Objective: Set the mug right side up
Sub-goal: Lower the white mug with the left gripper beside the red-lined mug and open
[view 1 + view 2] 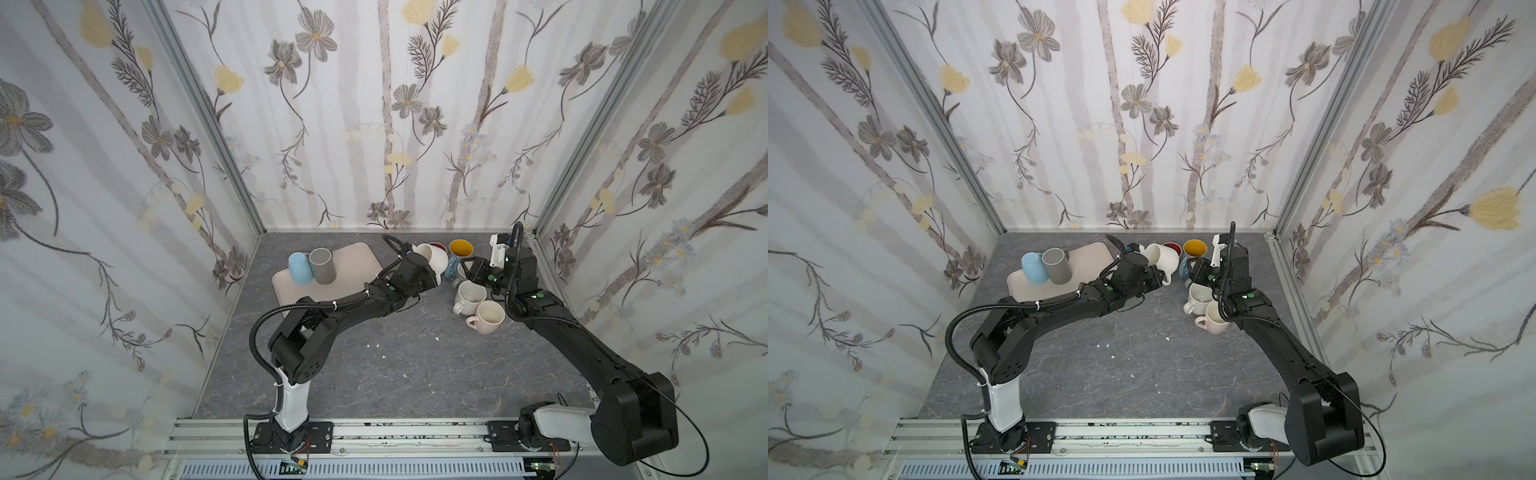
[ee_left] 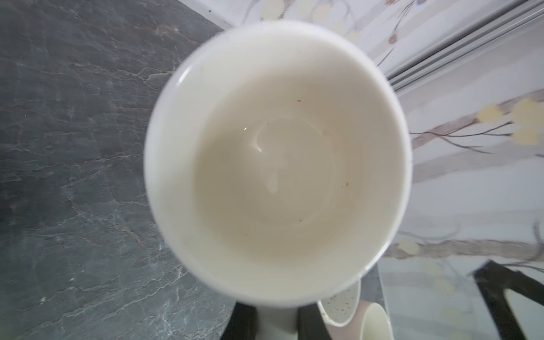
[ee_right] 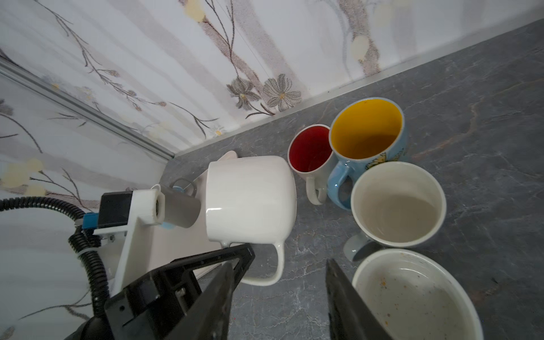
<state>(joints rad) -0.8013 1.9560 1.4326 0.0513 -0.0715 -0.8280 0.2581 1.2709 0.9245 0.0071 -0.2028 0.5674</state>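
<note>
I'm holding the white mug (image 1: pixel 434 259) by its handle in the clamped left gripper (image 2: pixel 276 322), seemingly lifted off the table at the back beside the red mug (image 3: pixel 309 150). It's lying sideways, about half turned. The right gripper (image 3: pixel 279 270) is hanging apart and empty. I'm still needing to finish the turn and set it down.

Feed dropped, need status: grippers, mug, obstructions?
Left gripper shut on white mug, by handle; mug sideways. Right gripper open beside handle. Red-lined mug close alongside.
</note>
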